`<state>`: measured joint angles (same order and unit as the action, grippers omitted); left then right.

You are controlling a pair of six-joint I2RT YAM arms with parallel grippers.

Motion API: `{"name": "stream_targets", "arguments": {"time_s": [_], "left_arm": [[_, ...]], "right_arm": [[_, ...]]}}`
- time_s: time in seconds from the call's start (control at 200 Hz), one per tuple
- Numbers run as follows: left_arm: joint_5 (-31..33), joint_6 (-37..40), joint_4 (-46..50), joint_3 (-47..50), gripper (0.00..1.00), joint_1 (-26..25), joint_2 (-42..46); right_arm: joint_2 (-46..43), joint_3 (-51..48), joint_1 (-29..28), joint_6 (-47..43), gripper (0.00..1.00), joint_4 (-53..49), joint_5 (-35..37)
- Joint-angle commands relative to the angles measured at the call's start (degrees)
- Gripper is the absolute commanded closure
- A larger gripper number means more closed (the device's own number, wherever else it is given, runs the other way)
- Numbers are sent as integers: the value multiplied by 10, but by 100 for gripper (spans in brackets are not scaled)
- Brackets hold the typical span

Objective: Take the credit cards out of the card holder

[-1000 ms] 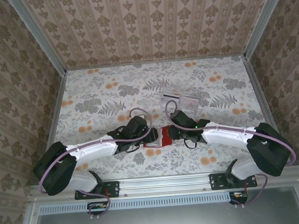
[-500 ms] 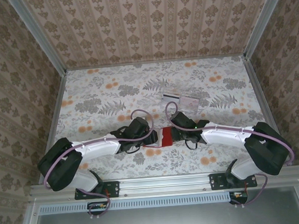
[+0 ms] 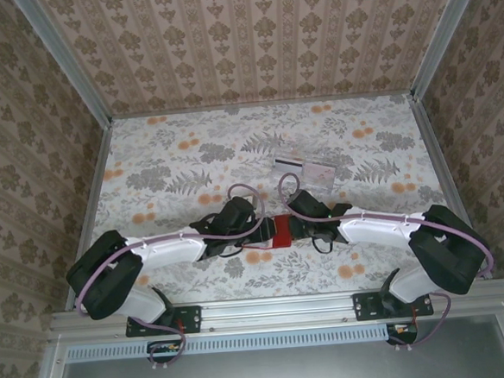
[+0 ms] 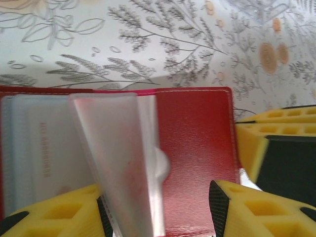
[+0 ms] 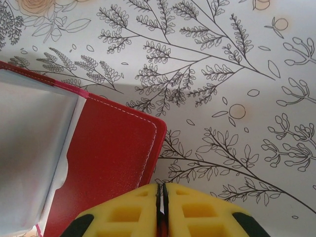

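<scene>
The red card holder (image 3: 280,231) lies open on the floral table between my two grippers. In the left wrist view its red flap (image 4: 197,138) lies flat, a clear sleeve (image 4: 118,158) stands up from it, and a pale card (image 4: 47,158) with raised lettering shows through the pockets. My left gripper (image 4: 158,210) is open, its jaws straddling the sleeve and flap. My right gripper (image 5: 160,190) is shut, beside the holder's right edge. Two credit cards lie on the table beyond: one striped (image 3: 287,163), one pinkish (image 3: 320,173).
The right gripper's yellow finger (image 4: 276,143) sits close beside the holder's right edge in the left wrist view. Patterned walls enclose the table on three sides. The aluminium rail (image 3: 269,309) with the arm bases runs along the near edge.
The right gripper's jaws have closed beside the holder's edge. The left gripper has shifted right over the holder, covering its grey inner pockets in the top view.
</scene>
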<state>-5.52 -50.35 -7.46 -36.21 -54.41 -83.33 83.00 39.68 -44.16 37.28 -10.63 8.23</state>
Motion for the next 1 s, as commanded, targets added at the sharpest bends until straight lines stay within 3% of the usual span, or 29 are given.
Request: {"name": "stream_targets", "arguments": {"time_s": [0.0, 0.175, 0.535, 0.995], "left_arm": [[-19, 3, -27, -20, 46, -9, -12], [-27, 4, -48, -38, 46, -26, -37], [-47, -2, -68, -91, 48, -61, -120], [-22, -7, -70, -49, 52, -61, -79]], "right_arm": [[7, -8, -1, 11, 83, 8, 5], [-39, -34, 11, 41, 73, 4, 36], [-188, -93, 50, 46, 66, -13, 33], [-100, -62, 50, 45, 61, 56, -43]]}}
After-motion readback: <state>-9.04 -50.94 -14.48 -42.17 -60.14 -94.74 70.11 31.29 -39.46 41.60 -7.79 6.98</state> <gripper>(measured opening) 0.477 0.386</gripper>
